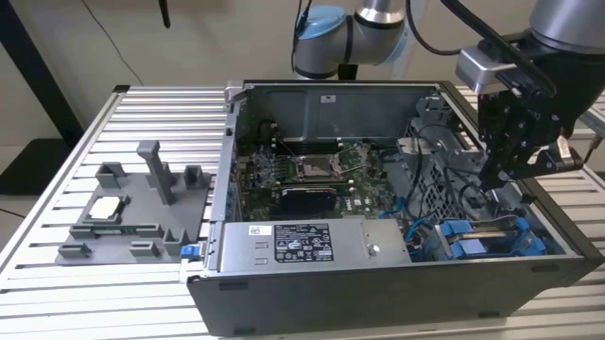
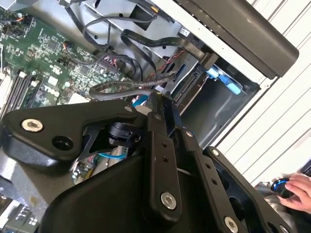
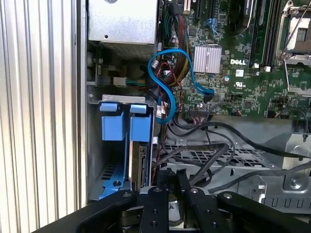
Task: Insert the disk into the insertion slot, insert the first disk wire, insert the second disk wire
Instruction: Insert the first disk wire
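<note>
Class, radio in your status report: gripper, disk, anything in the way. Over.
Gripper inside the open case, tip at the black cables. Disk stands in the insertion slot, under its blue carrier. Cables crowd the space beside the slot.

Arm (image 1: 565,25): grey metal tubes with fat round joints. One joint has a light blue cap (image 1: 324,21). A thick black cable (image 1: 477,27) runs down to the wrist, and a thinner black one loops beside it. A silver-grey box (image 1: 484,67) is bolted on at the wrist. Gripper (image 1: 494,180): all matte black, made of flat link bars and rounded plastic covers. In the second wrist view the bars carry silver socket-head screws (image 2: 168,200). Another sits in a rounded black lobe (image 2: 33,125). Small round holes run in a row down the bars.
</note>
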